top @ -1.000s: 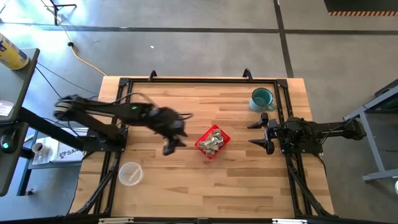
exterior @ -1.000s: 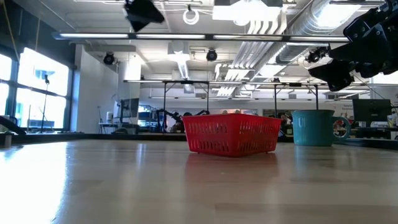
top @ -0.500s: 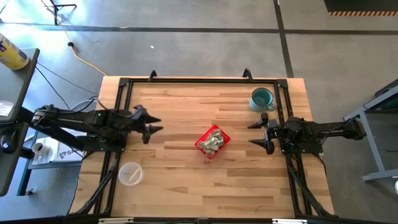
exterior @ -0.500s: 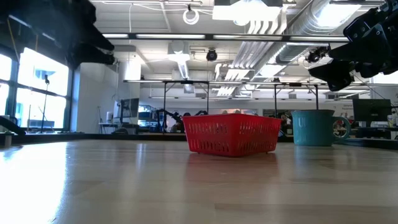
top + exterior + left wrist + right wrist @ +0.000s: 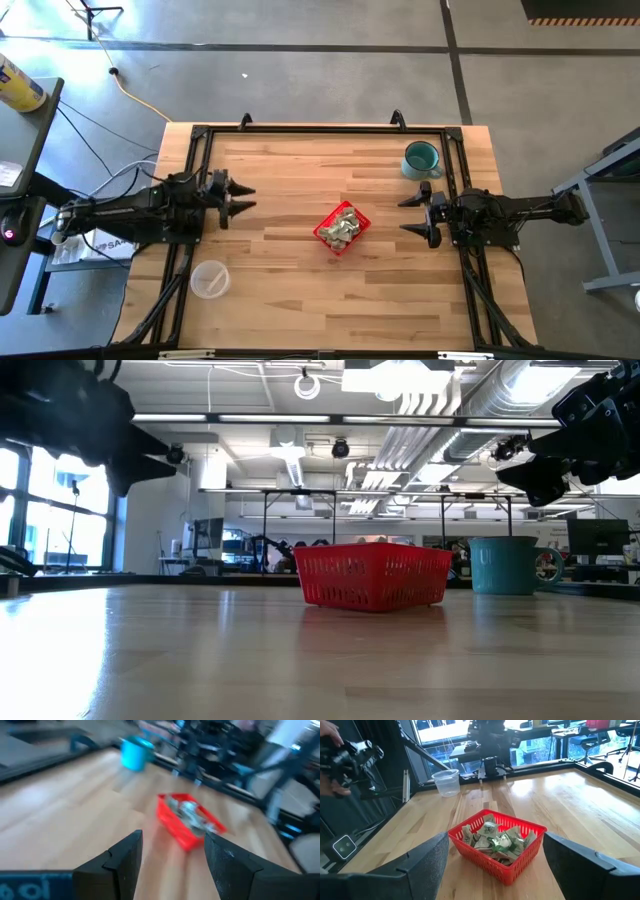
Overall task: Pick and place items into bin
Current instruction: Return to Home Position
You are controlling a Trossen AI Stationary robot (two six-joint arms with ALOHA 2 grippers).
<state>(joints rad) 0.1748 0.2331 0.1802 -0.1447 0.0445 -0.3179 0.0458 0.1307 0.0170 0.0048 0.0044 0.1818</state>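
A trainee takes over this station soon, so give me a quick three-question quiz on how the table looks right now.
1. True or false: the packets lie inside the red basket.
2. The clear cup stands on the table: A. on the left arm's side; B. on the right arm's side; C. touching the teal mug.
3. Fill in: the left pincer and the right pincer are both ____, holding nothing.

Key: 1 true; 2 A; 3 open.
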